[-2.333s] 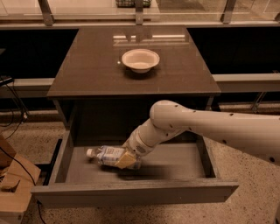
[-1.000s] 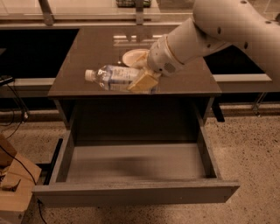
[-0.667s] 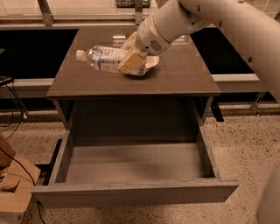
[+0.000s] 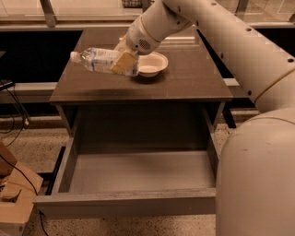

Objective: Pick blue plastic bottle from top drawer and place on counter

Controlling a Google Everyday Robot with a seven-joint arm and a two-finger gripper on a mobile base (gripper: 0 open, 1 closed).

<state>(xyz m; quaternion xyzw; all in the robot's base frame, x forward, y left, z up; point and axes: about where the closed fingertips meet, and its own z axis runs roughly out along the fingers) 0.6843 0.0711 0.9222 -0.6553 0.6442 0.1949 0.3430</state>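
The blue plastic bottle (image 4: 99,59) lies on its side in my gripper (image 4: 122,60), white cap pointing left. It hangs over the left middle of the counter (image 4: 184,80), a little above the surface. The gripper's tan fingers (image 4: 123,61) are shut on the bottle's right half. My arm reaches in from the upper right. The top drawer (image 4: 138,173) stands pulled out below, with nothing on its grey floor.
A white round bowl (image 4: 150,63) sits on the counter just right of the bottle and gripper. A pale ledge with metal posts (image 4: 47,10) runs behind the counter. A cardboard box (image 4: 16,198) and cables lie on the floor at the left.
The gripper lifted the bottle out of the drawer, carried it up over the counter, and now holds it lower and further left, beside the bowl. The drawer is left empty.
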